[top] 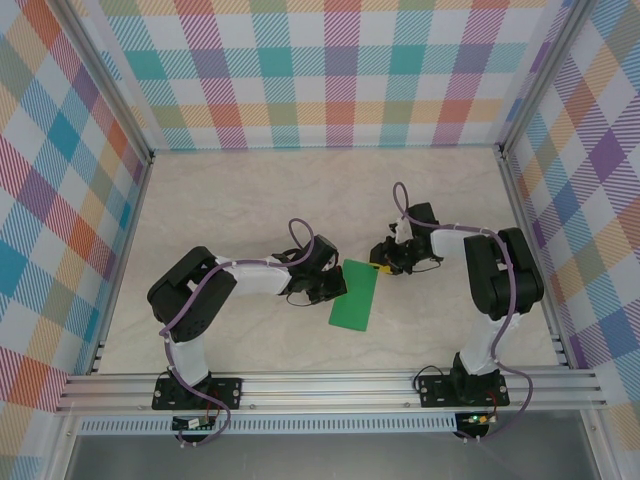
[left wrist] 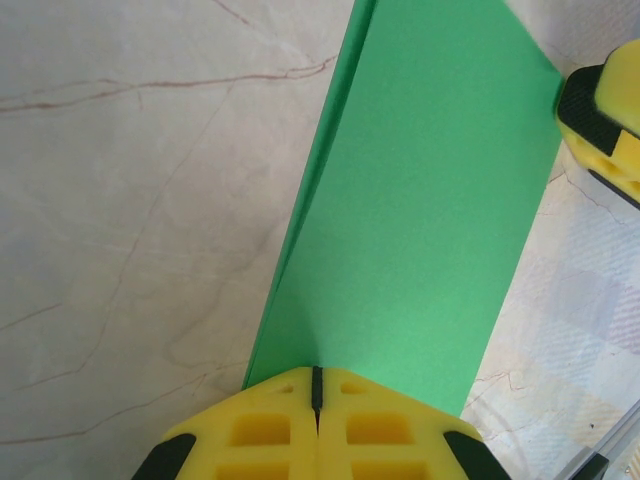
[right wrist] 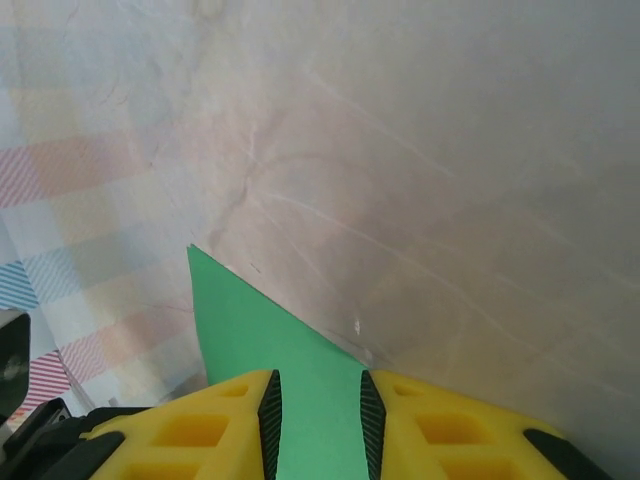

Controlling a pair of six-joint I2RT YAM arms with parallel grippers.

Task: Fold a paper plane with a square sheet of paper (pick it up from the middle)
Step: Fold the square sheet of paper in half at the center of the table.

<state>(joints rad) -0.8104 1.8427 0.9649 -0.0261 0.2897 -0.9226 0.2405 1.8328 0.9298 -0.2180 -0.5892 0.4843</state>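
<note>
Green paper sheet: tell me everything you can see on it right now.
The thin bright green paper sheet looks folded in half: a narrow matte rectangle, a second layer showing along one long edge. It lies on the pale marble-look tabletop, set at an angle. The shut left end effector meets one edge; the open right end effector straddles a corner.

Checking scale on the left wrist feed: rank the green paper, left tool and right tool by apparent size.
Largest: green paper.
Second: left tool, though nearness to the camera inflates it.
Smallest: right tool, cut off by the frame edge.
</note>
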